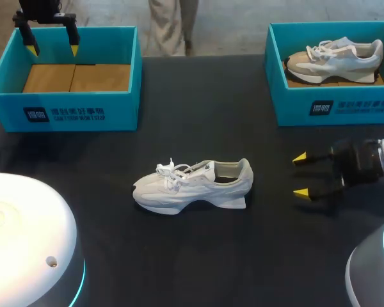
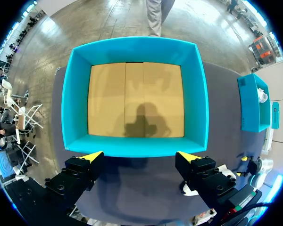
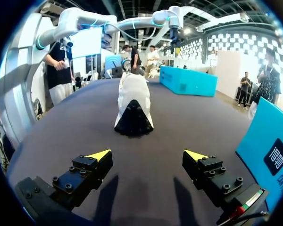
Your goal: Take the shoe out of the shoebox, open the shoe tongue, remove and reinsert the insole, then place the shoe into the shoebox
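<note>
A white sneaker [image 1: 195, 185] lies on its sole in the middle of the black table, toe to the left, laces loose. In the right wrist view its heel [image 3: 133, 117] faces my right gripper [image 3: 148, 155], which is open and a short way behind it. That right gripper [image 1: 301, 174] rests low over the table to the shoe's right. My left gripper [image 1: 51, 39] hangs open above the empty teal shoebox [image 1: 6, 83] at the far left. Looking straight down, the left wrist view shows the box's cardboard floor [image 2: 136, 100] ahead of the left gripper [image 2: 139, 154].
A second teal shoebox [image 1: 294, 105] at the far right holds another white and beige sneaker [image 1: 336, 59]. The empty box shows beyond the shoe in the right wrist view. White robot bases [image 1: 25, 243] sit at both near corners.
</note>
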Controlling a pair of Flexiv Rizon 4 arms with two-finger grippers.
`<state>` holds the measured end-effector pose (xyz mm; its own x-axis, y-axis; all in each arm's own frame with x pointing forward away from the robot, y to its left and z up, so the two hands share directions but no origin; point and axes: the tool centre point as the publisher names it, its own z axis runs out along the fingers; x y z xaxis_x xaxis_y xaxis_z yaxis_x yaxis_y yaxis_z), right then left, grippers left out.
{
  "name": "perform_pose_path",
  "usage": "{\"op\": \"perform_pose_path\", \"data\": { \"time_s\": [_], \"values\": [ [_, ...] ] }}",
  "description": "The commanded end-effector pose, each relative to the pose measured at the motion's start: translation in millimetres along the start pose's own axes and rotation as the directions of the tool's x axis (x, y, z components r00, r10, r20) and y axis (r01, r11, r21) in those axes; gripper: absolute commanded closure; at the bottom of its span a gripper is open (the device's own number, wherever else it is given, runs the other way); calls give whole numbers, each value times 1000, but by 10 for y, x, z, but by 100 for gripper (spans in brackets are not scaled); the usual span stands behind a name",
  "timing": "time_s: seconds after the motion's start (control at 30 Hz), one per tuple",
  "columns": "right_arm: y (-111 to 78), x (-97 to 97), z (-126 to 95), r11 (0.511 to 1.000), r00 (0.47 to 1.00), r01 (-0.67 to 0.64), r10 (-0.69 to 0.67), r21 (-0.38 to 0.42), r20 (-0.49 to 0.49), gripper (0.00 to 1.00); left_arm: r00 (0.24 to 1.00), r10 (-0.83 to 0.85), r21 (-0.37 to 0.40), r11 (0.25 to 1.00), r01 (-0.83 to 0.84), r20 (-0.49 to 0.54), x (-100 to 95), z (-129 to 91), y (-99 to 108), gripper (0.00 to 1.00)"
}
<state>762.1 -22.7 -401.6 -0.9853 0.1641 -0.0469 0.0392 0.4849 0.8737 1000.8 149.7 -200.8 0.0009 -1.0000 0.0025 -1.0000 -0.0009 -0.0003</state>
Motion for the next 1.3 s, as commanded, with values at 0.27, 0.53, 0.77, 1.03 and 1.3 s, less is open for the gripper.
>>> {"op": "perform_pose_path", "data": {
  "time_s": [0.27, 0.53, 0.77, 1.03, 1.3],
  "values": [
    [229, 33, 394, 999, 999, -35, 36, -12, 20, 0, 1000, 0, 0, 1000, 0, 1, 0, -2, 4, 0],
    [331, 59, 701, 998, 998, -63, 63, -26, 22, 0, 1000, 0, 0, 1000, 0, 1, 0, -2, 4, 0],
    [408, 57, 925, 997, 998, -62, 63, -43, 14, 0, 1000, 0, 0, 1000, 0, 1, 0, -2, 4, 0],
    [448, 94, 1047, 997, 998, -67, 67, -49, -2, 0, 1000, 0, 0, 1000, 0, 1, 0, -2, 4, 0],
    [462, 149, 1108, 996, 997, -73, 72, -46, -13, 0, 1000, 0, 0, 1000, 0, 1, 0, -2, 4, 0]
  ]
}}
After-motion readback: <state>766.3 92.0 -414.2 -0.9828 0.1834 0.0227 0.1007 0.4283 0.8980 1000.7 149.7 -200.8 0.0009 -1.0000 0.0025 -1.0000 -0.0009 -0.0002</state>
